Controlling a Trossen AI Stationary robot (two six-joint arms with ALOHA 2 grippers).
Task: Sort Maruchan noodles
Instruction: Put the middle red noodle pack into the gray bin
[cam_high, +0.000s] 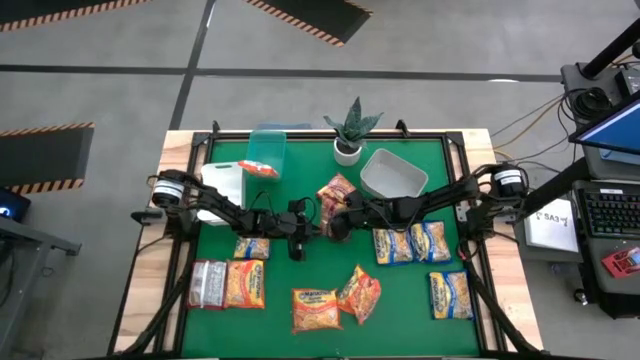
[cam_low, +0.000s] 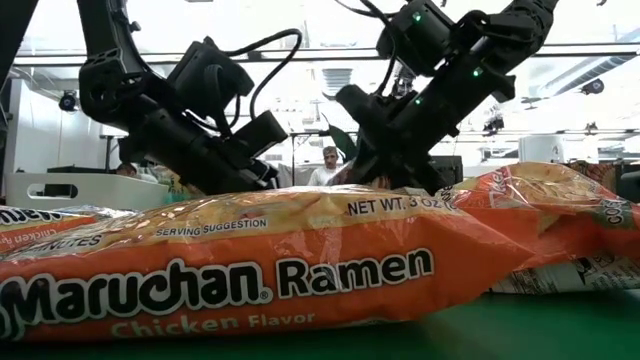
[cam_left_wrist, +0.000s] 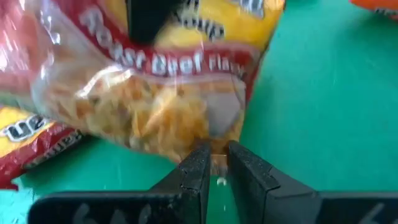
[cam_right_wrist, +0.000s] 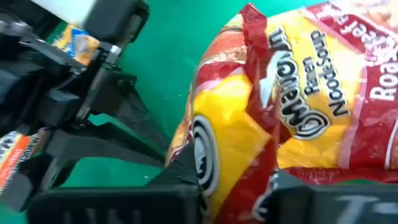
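A red-and-yellow Roast Beef Maruchan packet sits at the mat's centre between both grippers, beyond the orange packets on the mat in the high view. My left gripper reaches in from the left and is shut on one end of it. My right gripper reaches in from the right and is shut on the opposite end. A second red packet lies beneath it. Other packets lie flat on the mat: yellow-and-blue, orange and silvery. My left gripper pinches the packet's clear sealed end seam between its two fingers. The packet stretches away from the fingers. Whether it is clear of the mat cannot be told. My right gripper holds the packet's other end between its two fingers, and the plastic there is crumpled and bunched up. The rest of the packet runs away from the fingers toward my left gripper.
Along the far side stand a white bin, a clear-teal bin with an orange packet in it, a potted plant and a grey bin. An orange Chicken packet fills the low view's foreground.
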